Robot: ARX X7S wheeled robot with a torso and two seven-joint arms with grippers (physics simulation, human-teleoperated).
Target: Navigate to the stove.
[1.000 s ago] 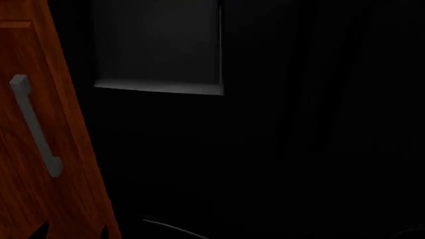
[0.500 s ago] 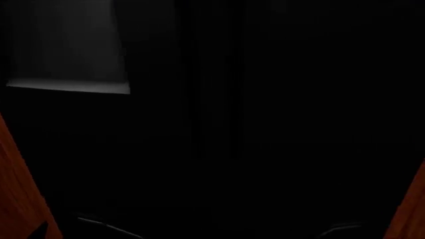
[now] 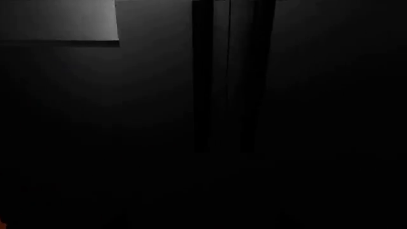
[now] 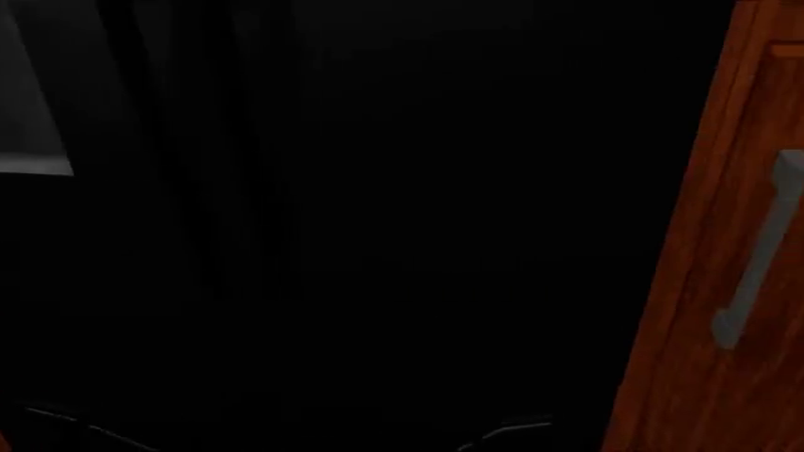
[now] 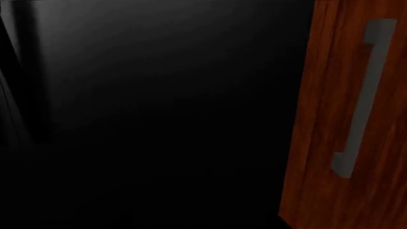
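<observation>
The stove is out of view. No knobs, cooktop or oven window show in any view. A tall plain black appliance (image 4: 377, 235) fills most of the head view, close in front of me. Its grey recessed panel (image 4: 32, 113) shows at the far left edge, and also in the left wrist view (image 3: 60, 21). The black front also fills the right wrist view (image 5: 159, 119). Neither gripper can be made out against the dark. Only faint thin curved lines (image 4: 509, 431) show at the bottom of the head view.
A red-brown wooden cabinet door (image 4: 722, 311) with a grey bar handle (image 4: 760, 250) stands at the right, next to the black appliance. It also shows in the right wrist view (image 5: 330, 143) with its handle (image 5: 362, 95). Dark vertical grooves (image 3: 226, 76) run down the appliance front.
The view has swung to the right. The grey panel slid from centre-left to the far left edge. The left cabinet door left the view and a right cabinet door came in.
</observation>
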